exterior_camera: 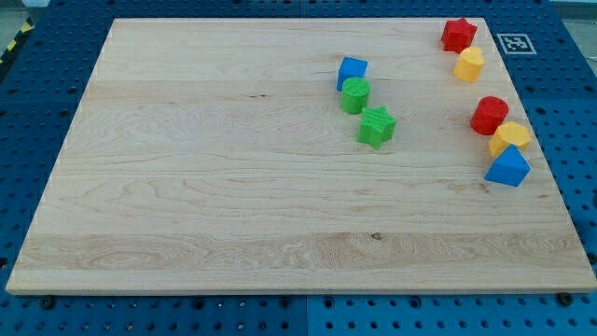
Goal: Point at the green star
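The green star [376, 127] lies on the wooden board [205, 168], right of centre in the upper half of the view. A green cylinder [354, 95] sits just above and left of it, with a blue cube [352, 71] touching the cylinder's upper side. My tip and the rod do not show anywhere in the view.
At the view's top right are a red star [458, 35] and a yellow block [469, 64]. Lower on the right edge are a red cylinder [489, 115], a yellow block [510, 137] and a blue triangular block [507, 167]. A marker tag [516, 43] lies off the board's corner.
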Controlling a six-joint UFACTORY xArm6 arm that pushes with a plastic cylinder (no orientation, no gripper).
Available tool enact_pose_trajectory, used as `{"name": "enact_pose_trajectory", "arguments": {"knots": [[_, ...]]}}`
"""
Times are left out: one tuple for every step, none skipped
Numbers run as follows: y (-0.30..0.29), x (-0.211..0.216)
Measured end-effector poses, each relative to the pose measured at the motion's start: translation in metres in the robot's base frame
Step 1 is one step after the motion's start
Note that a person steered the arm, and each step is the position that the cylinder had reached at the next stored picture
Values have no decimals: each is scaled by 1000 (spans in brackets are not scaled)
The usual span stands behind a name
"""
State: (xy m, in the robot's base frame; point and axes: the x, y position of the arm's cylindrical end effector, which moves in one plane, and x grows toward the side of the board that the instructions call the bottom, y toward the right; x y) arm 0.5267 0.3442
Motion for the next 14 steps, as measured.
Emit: {"name": "enact_pose_trajectory", "arguments": {"knots": [[-21,-36],[-25,-41],[-31,-41],[-56,-41],[-75,-40],[-89,-40],[-103,-40],[-122,-40],[-140,-40],[-159,-40],[-173,-40],[-191,-39],[-211,-33],[-205,-32]]}}
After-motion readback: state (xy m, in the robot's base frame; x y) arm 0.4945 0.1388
